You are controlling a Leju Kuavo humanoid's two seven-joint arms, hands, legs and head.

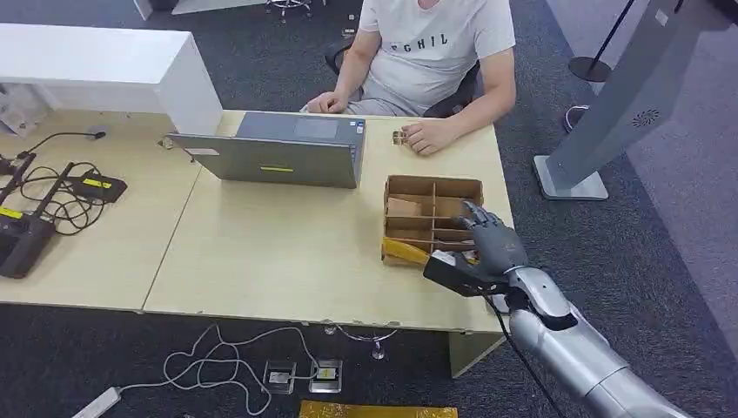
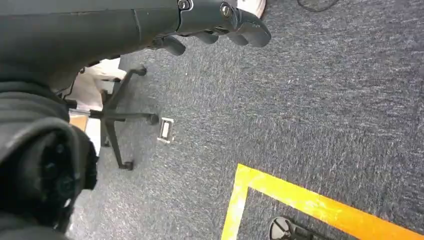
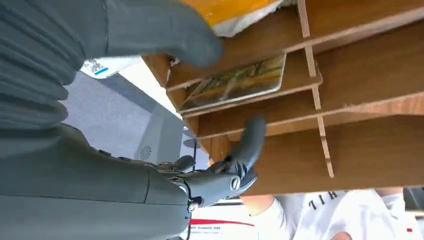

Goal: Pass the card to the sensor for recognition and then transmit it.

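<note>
A card with a greenish-yellow picture [image 3: 235,82] stands leaning in a slot of the wooden divided box [image 1: 432,180] at the table's right end. My right hand [image 1: 492,248] hovers over the near right part of the box with its fingers spread and nothing in them. In the right wrist view the thumb [image 3: 165,30] and one finger [image 3: 250,140] stand on either side of the card, apart from it. My left hand [image 2: 220,20] hangs over the carpet, its fingers loosely bent and holding nothing.
A person in a white shirt [image 1: 435,43] sits at the table's far side, one hand beside a small brown object [image 1: 400,138]. A grey laptop [image 1: 278,152] stands left of the box. A yellow packet [image 1: 405,252] lies in the box's near slot. Cables and black devices [image 1: 35,218] lie far left.
</note>
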